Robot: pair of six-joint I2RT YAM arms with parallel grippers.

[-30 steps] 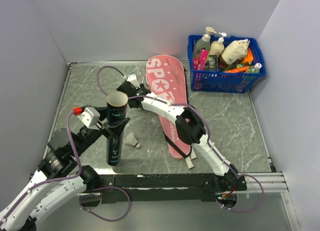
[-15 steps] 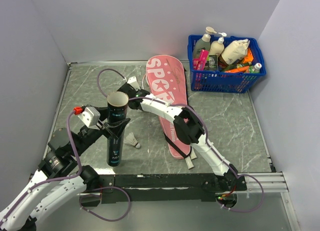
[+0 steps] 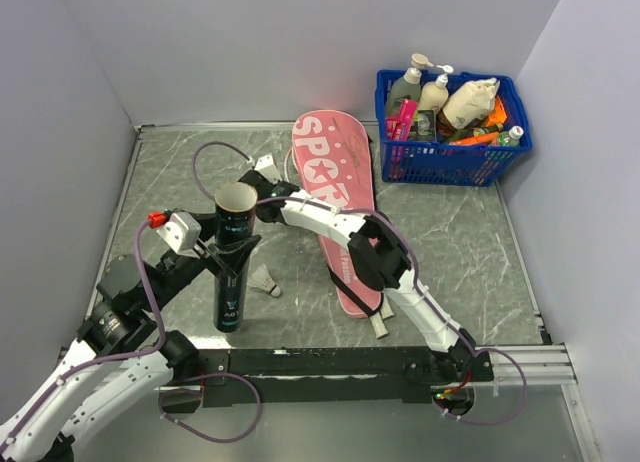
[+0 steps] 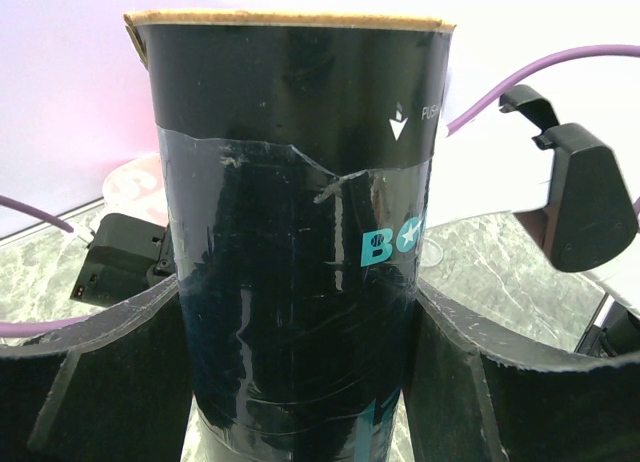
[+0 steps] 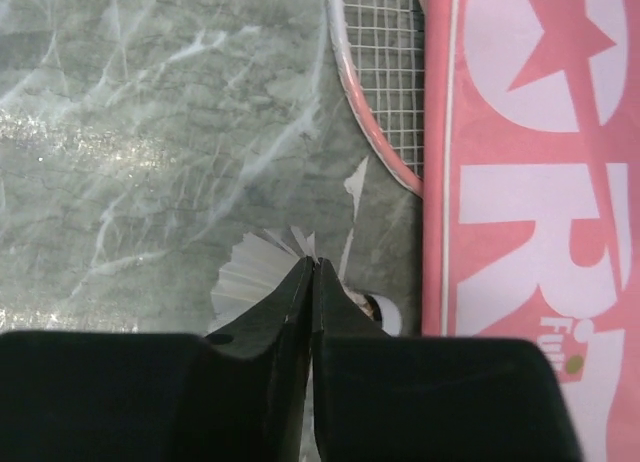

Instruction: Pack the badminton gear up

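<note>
**A:** ok so where's the gear at in this one? mainly the tube

**B:** black tube (image 4: 300,212) is standing upright left of centre in the overhead view, open end up. left gripper (image 3: 232,254) has its jaws clamped around the middle of it. you can see one pressed against each side in the wrist cam.

**A:** and the right arm?

**B:** right gripper (image 5: 312,272) sits just up and right of the tube's rim in the overhead, next to the lettered end of the pink racket cover (image 3: 335,177). jaws are pressed together with barely a slit between them, right over the white feathers of a shuttlecock (image 5: 248,269) lying on the bench (image 3: 450,247). honestly can't tell if a feather is actually pinched.

**A:** rest of it?

**B:** second shuttlecock (image 3: 263,280) is on the bench just right of the tube's lower half. cover runs diagonally through the middle. in the right wrist view a pink racket (image 5: 352,122) head pokes out along the cover's left edge. white handles (image 3: 380,325) stick out at its lower end. blue basket (image 3: 450,164) of bottles is in the upper right corner.
</note>
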